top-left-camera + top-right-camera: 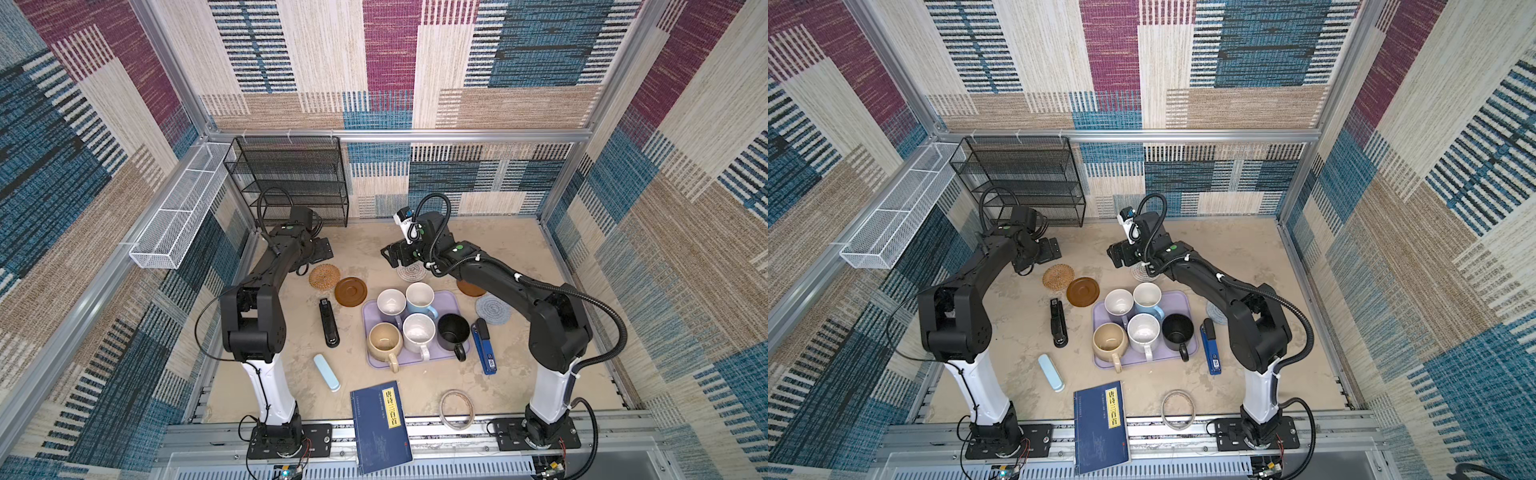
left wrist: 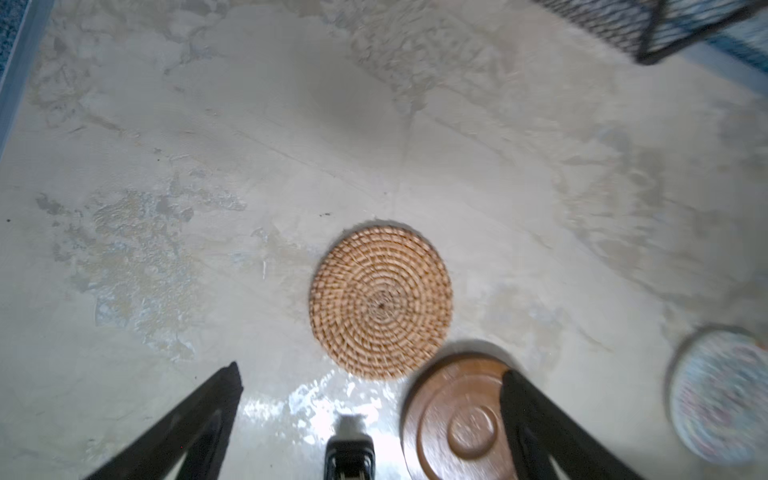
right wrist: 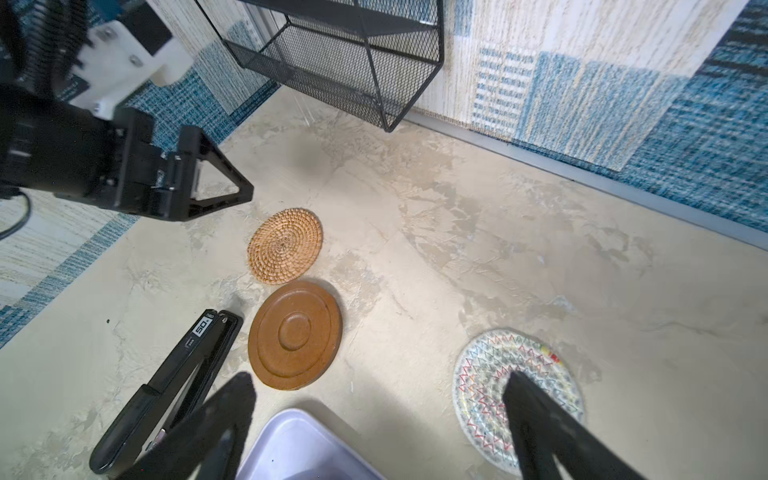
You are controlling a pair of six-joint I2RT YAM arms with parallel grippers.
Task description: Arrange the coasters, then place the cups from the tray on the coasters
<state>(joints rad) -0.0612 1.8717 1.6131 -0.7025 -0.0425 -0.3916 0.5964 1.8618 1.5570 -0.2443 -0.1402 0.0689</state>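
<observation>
Mottled beige tabletop (image 1: pixel 498 249), patchwork woven walls (image 1: pixel 540 62), black mesh shelf (image 1: pixel 291 183). Jaws wide apart, empty, on left gripper (image 2: pixel 370 370) and right gripper (image 3: pixel 379 377).

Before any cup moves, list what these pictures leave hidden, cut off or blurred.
- Second dark wood coaster: in a top view, mostly under the right arm.
- Grey-blue coaster: in a top view, partly behind that arm.
- Lacy coaster: left wrist view, blurred and cut by the edge.
- Tray: right wrist view, only a corner shows, the rest past the edge.
</observation>
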